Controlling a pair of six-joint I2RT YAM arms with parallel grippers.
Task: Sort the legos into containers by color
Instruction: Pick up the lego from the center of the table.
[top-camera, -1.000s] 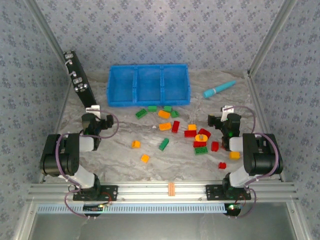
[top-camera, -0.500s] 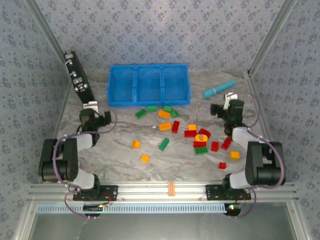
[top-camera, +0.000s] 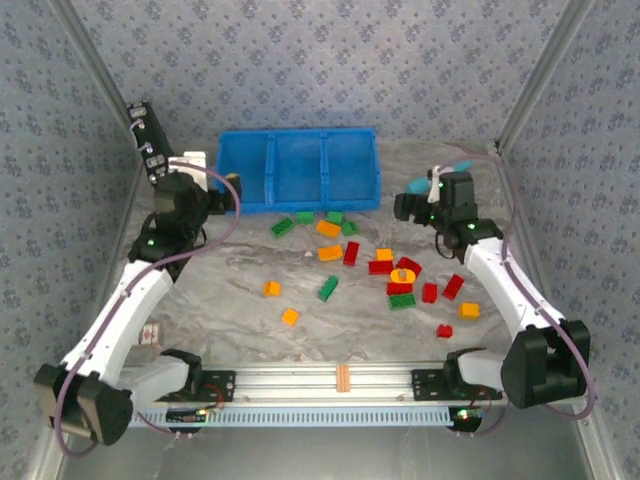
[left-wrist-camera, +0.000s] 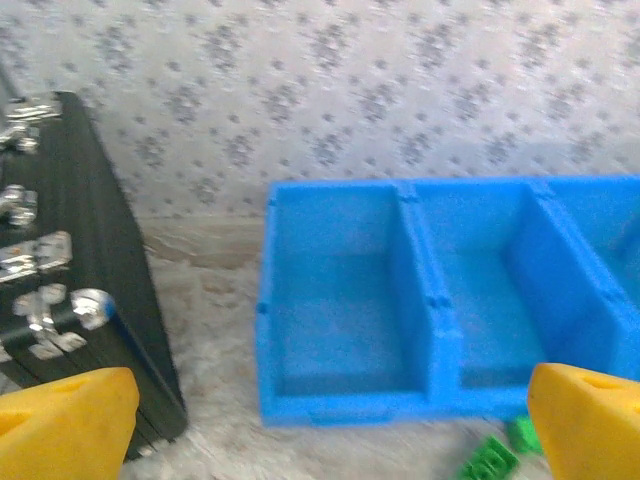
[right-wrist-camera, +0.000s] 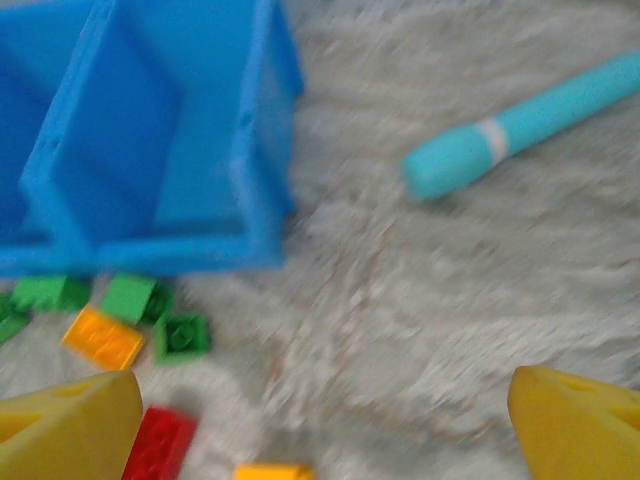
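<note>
At the far edge of the table (top-camera: 220, 310), a little left of centre: the blue bin (top-camera: 298, 132), with three compartments side by side behind thin dividers. Bare blue floors visible in the left and middle compartments from the left wrist view.

Loose on the table, spread from just in front of the bin toward the near right corner: the legos (top-camera: 345, 252). Close to the bin's near wall, a short row of green bricks (top-camera: 282, 227) with an orange one (top-camera: 328, 228) among them. Right of centre, a tight cluster of red, orange and green (top-camera: 400, 275). Near the middle, one green brick (top-camera: 328, 288) alone. Left of it, two orange bricks (top-camera: 271, 288) apart from the rest. Closest to the near right corner, a small red brick (top-camera: 444, 330) and an orange one (top-camera: 469, 310).

Over the far left of the table, just beside the bin's left end: the left pincer (top-camera: 214, 172), fingers spread wide, nothing between them, facing the bin. Beside it toward the far left corner, a tilted black panel (left-wrist-camera: 70, 270) with silver parts.

Over the far right of the table, right of the bin: the right pincer (top-camera: 418, 192), fingers likewise wide apart and holding nothing. Just beyond it, a teal stick (right-wrist-camera: 530, 125), lying slantwise on the table, apart from the bin's right end.
</note>
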